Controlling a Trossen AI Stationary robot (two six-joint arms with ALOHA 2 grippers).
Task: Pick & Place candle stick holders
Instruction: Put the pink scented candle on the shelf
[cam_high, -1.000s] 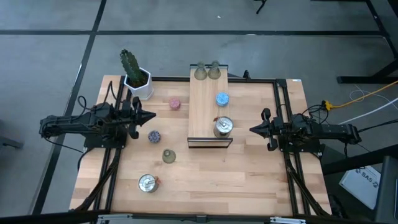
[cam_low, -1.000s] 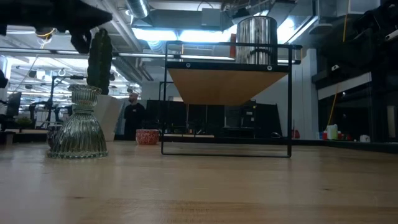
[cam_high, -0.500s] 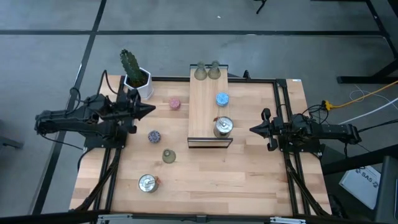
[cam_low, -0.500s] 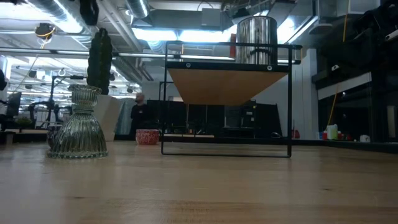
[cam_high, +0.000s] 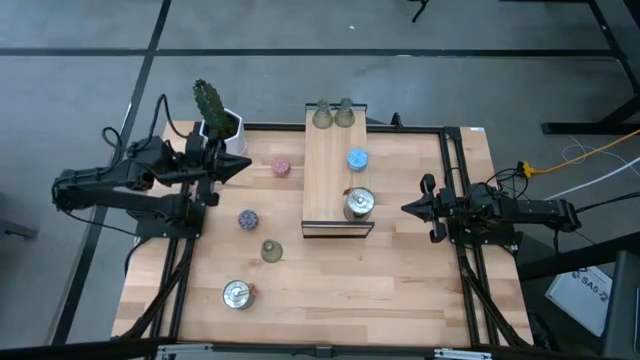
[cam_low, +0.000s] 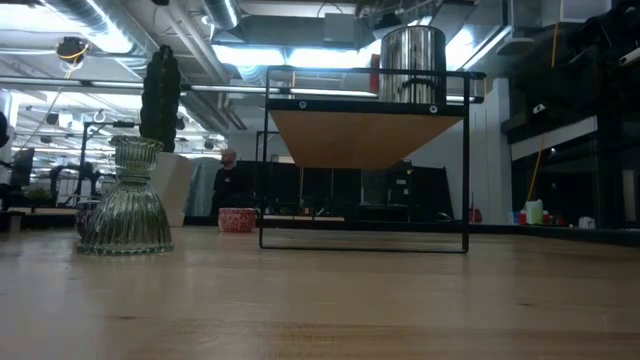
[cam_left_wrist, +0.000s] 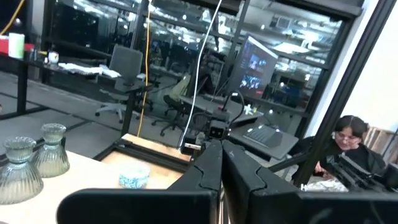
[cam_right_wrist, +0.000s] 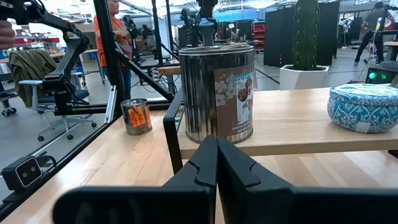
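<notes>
On the raised wooden board (cam_high: 332, 180) stand two green bell-shaped holders (cam_high: 333, 114) at its far end, a blue holder (cam_high: 357, 159) and a shiny silver holder (cam_high: 358, 203). Resting on the table are a pink holder (cam_high: 282, 166), a purple one (cam_high: 247, 219), a green one (cam_high: 271, 250) and a second silver one (cam_high: 237, 294). My left gripper (cam_high: 247, 164) is shut and empty, held high over the table's left side, pointing level at the board. My right gripper (cam_high: 404, 208) is shut and empty at the right, pointing at the silver holder (cam_right_wrist: 217, 93).
A cactus in a white pot (cam_high: 215, 118) stands at the far left corner, just beyond my left arm. The board rests on a black wire frame (cam_low: 365, 240) above the table. People and desks show in the room beyond the table.
My left gripper has risen well above the table and out of the low view, staying shut and level. Nothing on the table has moved.
</notes>
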